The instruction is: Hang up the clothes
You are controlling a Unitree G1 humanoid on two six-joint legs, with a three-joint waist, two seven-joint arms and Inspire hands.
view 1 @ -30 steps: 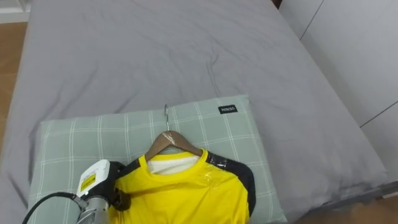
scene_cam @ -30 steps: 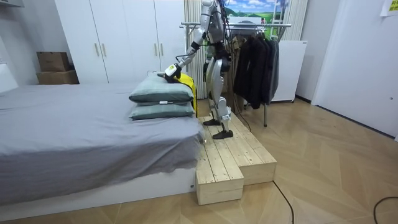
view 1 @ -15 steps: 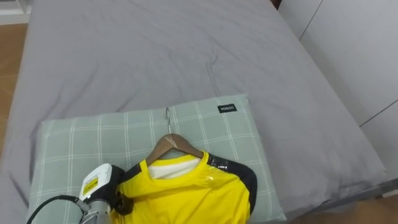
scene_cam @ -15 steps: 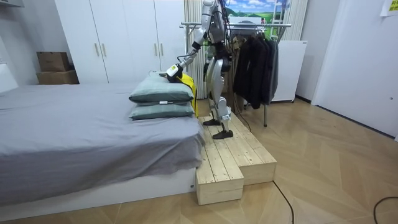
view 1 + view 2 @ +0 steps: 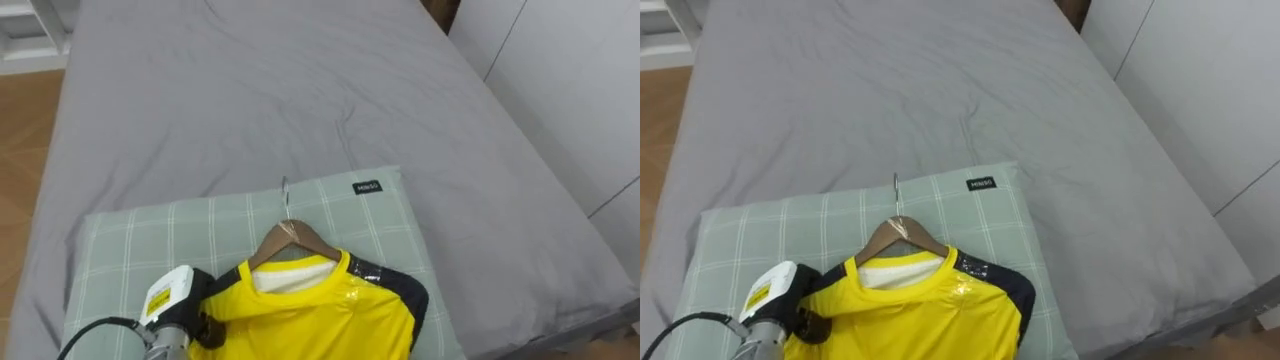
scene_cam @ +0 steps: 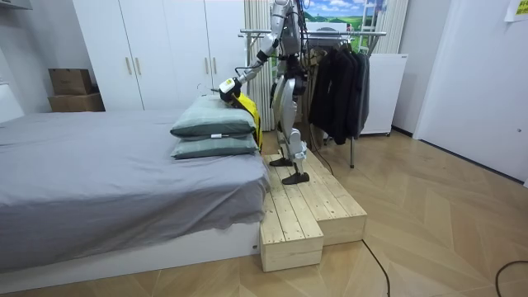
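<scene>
At the near edge of the green checked pillow (image 5: pixel 150 240), the left hand (image 5: pixel 185 310) is clamped on a shoulder of the yellow, dark-sleeved shirt (image 5: pixel 320 320) on its wooden hanger (image 5: pixel 290 238), which it would best lift level, keeping the wire hook (image 5: pixel 285 195) free for the clothes rail (image 6: pixel 330 35).

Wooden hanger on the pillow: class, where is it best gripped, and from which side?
Probably the bare wooden neck below the metal hook, from above: the hanger lies on the pillow and the yellow shirt covers its arms.
</scene>
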